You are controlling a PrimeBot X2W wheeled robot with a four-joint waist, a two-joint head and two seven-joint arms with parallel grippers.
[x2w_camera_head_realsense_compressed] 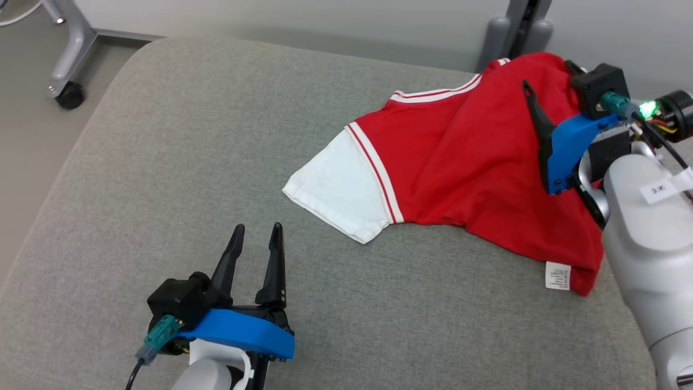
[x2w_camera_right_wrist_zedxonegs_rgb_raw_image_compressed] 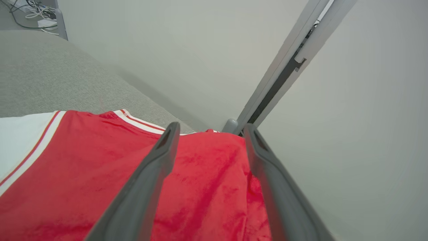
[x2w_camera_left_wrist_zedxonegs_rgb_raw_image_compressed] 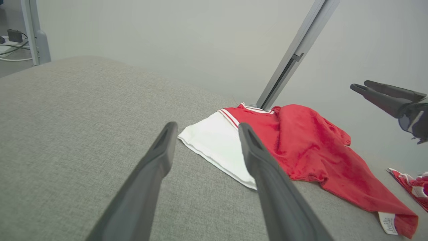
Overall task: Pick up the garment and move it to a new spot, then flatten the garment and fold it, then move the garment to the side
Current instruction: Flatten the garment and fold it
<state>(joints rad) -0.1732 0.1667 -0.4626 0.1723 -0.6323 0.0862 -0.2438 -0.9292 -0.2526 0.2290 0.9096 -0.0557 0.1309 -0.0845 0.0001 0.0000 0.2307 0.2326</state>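
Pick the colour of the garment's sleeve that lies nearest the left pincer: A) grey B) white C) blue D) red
B: the sleeve of the red garment, spread on the cushion toward the left pincer, is white with red-striped trim.

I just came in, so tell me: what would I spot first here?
The bright red T-shirt with a white sleeve, lying rumpled on the right of the grey cushion. The open right gripper hangs above its far end, and the open left gripper sits at the near left, apart from it.
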